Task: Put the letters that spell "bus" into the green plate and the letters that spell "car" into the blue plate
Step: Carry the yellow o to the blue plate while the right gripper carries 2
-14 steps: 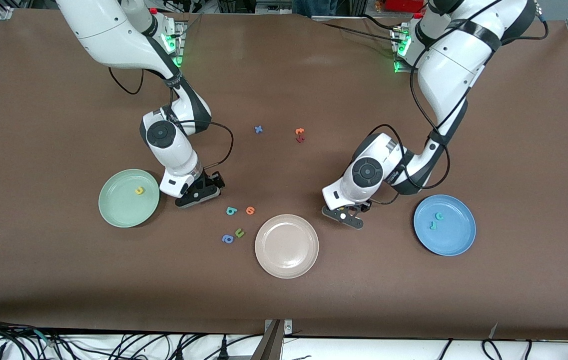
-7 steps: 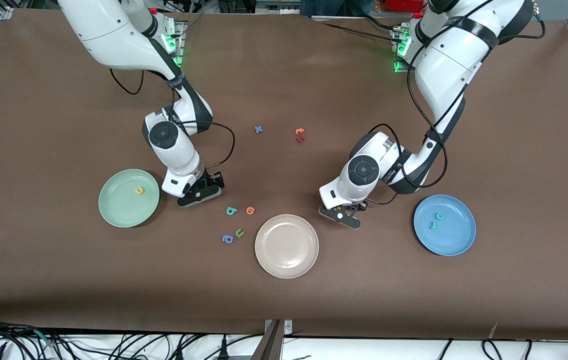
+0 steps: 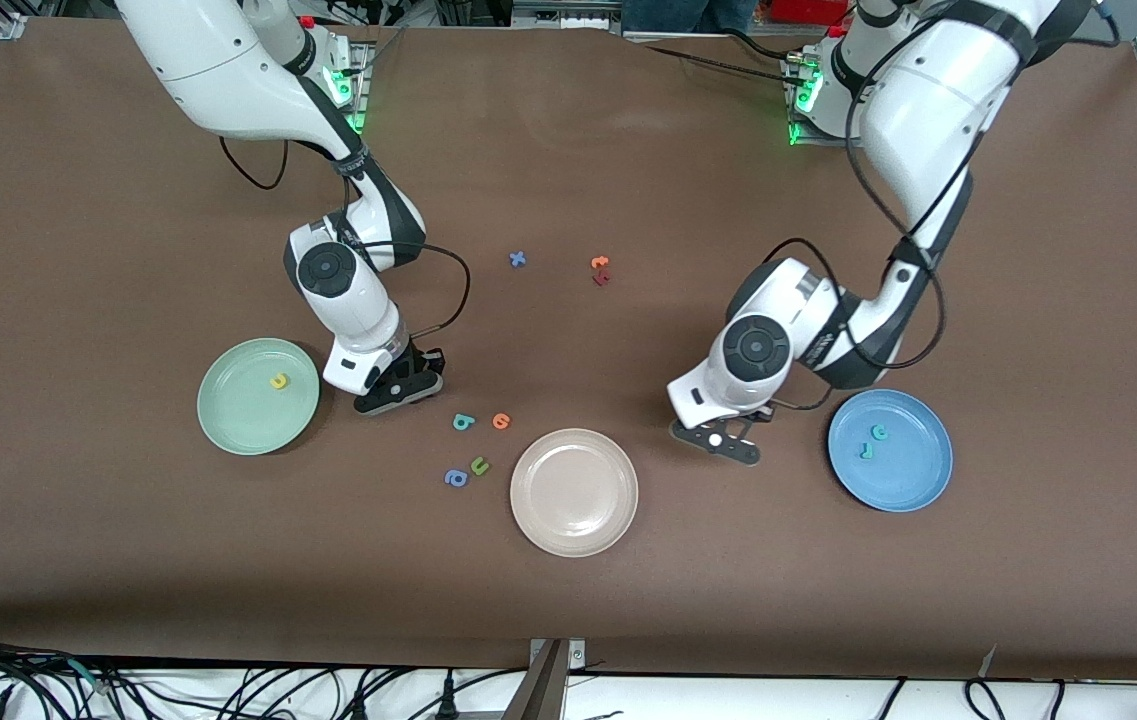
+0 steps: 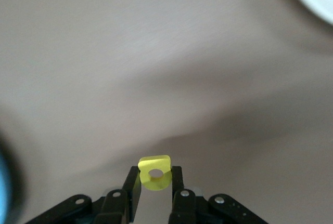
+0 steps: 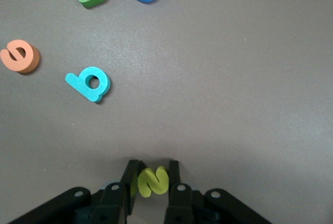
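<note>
My left gripper (image 3: 718, 440) is shut on the yellow "a" (image 4: 155, 173) and holds it over the table between the beige plate and the blue plate (image 3: 913, 470). A teal "c" (image 3: 879, 432) and a teal "r" (image 3: 865, 451) lie in the blue plate. My right gripper (image 3: 398, 392) is shut on the yellow "s" (image 5: 152, 181), low at the table beside the green plate (image 3: 243, 420). A yellow "u" (image 3: 279, 381) lies in the green plate. The teal "b" (image 3: 463, 422) lies flat on the table close to the right gripper.
The beige plate (image 3: 574, 491) stands near mid-table. An orange round letter (image 3: 501, 421), a green "u" (image 3: 479, 465) and a blue "a" (image 3: 456, 478) lie by the teal "b". A blue "x" (image 3: 518, 259) and two reddish letters (image 3: 600, 270) lie farther from the front camera.
The left gripper has moved toward the blue plate with the yellow "a". The right gripper has closed on the yellow "s" and hardly moved.
</note>
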